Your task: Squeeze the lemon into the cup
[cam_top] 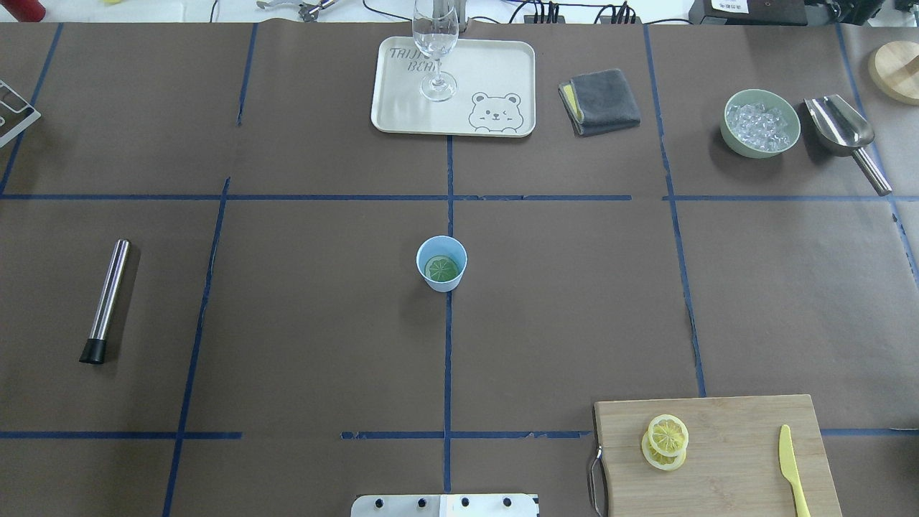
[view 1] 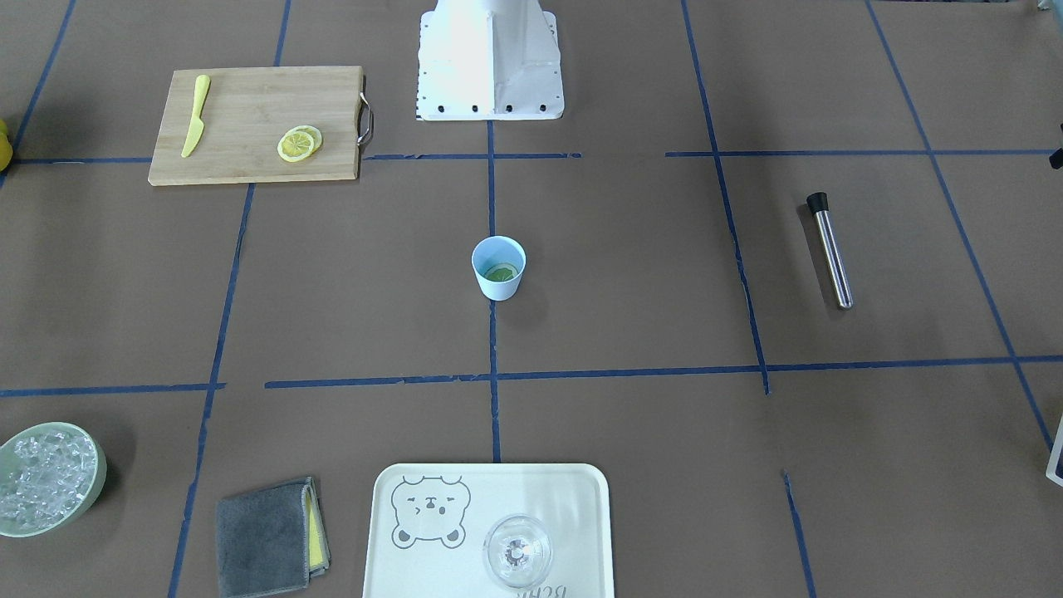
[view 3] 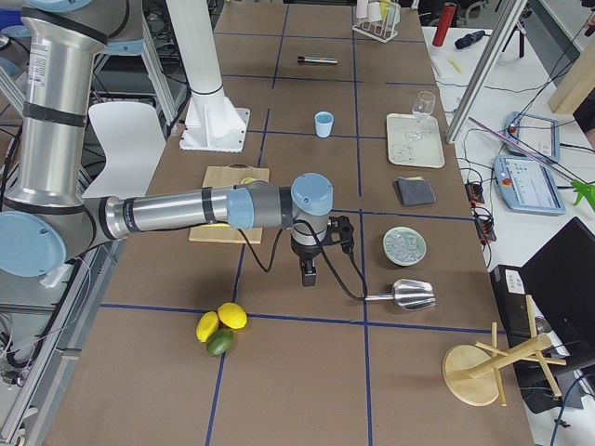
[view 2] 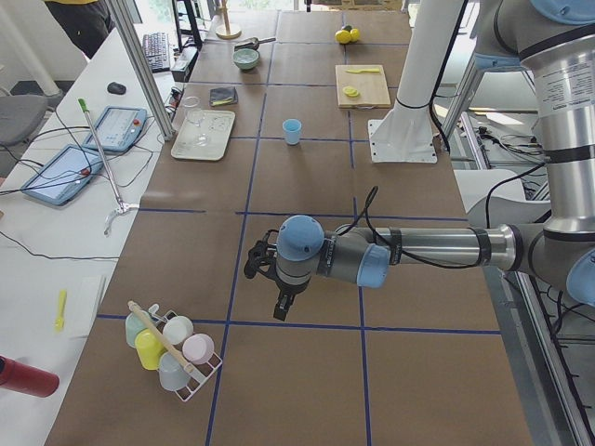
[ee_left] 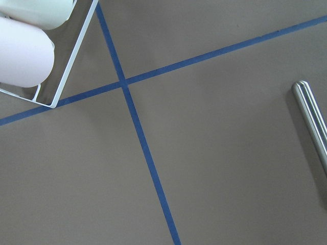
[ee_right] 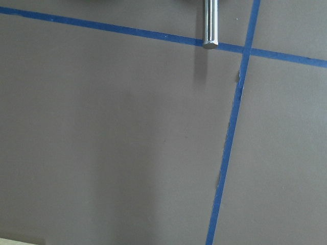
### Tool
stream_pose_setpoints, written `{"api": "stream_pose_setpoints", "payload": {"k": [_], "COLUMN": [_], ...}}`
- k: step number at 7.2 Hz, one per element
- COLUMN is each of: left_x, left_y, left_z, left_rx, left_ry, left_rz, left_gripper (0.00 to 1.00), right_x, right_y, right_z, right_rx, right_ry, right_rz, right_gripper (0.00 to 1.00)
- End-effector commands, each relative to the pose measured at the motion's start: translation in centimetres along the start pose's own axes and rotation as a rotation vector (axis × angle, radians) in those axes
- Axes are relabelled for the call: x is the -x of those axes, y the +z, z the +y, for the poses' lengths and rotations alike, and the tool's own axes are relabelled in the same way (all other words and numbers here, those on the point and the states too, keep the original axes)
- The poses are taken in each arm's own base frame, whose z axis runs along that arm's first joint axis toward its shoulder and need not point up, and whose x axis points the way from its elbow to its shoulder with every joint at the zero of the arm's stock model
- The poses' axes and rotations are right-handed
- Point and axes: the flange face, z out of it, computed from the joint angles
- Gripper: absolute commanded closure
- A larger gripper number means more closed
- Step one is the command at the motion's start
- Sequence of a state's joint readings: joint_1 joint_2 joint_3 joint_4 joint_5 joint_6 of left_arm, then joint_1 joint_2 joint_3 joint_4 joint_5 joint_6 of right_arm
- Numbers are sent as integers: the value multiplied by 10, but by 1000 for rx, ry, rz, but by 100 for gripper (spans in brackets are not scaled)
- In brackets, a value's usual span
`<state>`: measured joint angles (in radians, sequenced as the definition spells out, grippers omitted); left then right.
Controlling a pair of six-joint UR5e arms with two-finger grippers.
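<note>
Light-blue cup (cam_top: 443, 285) upright, mid-table | lime slice (cam_top: 441, 269) lying inside

The left arm (view 2: 428, 249) and right arm (view 3: 167, 212) are showing silver tubes with light-blue joint caps. Black cables (view 2: 364, 205) are looping beside the black left gripper (view 2: 282, 309) and right gripper (view 3: 308, 276). The white base (view 1: 490, 66) is carrying black screws (view 1: 475, 108).

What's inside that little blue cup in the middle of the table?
One round citrus slice, greenish-looking, lies flat at the bottom of the cup. Whatever is beneath the slice is hidden.
</note>
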<state>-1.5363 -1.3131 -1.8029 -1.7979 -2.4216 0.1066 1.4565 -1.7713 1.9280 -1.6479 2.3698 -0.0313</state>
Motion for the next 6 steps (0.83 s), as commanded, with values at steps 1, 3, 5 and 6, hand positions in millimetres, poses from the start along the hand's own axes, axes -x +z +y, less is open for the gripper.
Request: {"api": "stream_pose_setpoints", "payload": {"k": [1,3,5,6], "left_x": [10,-7,-11,-11], "left_y": [9,-6,-11,-14], "left_z": [24,12,-8,-41], "left_rx": [42,4,-48,-72], "left_ry": [-72,-103,-39,-10], "left_rz": [6,2,-1,-4], "left_gripper": [0,0,0,0], "right_x": [0,-8,-10,-9], "right_y": [-3,3,3,1], "right_z": [-4,-4,-10,-11], "right_rx": [-11,1,-3,-9], "right_ry": [-12,14,9,4], "right_rz": [2,5,8,13], "right_gripper": [0,0,0,0]}}
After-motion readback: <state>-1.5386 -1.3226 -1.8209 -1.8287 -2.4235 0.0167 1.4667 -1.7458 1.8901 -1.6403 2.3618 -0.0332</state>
